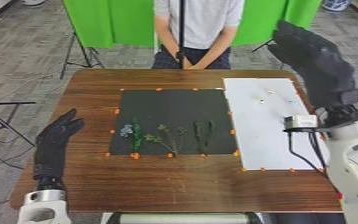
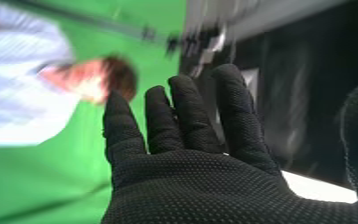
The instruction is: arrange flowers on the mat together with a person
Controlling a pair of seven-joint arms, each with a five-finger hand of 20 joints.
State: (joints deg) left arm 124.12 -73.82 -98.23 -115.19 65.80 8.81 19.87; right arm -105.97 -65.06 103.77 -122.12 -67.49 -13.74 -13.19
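Observation:
In the head view, my right hand [image 1: 316, 62] is raised at the right, above the far end of the white sheet, its fingers straight and holding nothing. The right wrist view shows the right hand [image 2: 220, 185] with fingers spread. My left hand [image 1: 58, 135] is at the table's left side, left of the black mat [image 1: 171, 107], fingers partly bent. On the mat's near half lie a pale blue flower [image 1: 127, 130], a dark green sprig [image 1: 137, 136], a branching stem [image 1: 169, 140] and thin green stems [image 1: 209, 134]. Small pale blossoms [image 1: 270, 92] are on the white sheet [image 1: 260, 130].
Orange marks edge the mat and sheet on the brown table [image 1: 113, 180]. A white device [image 1: 301, 122] with black cables is on the right arm beside the sheet. A person sits across the table. Tripods stand on the floor to the left.

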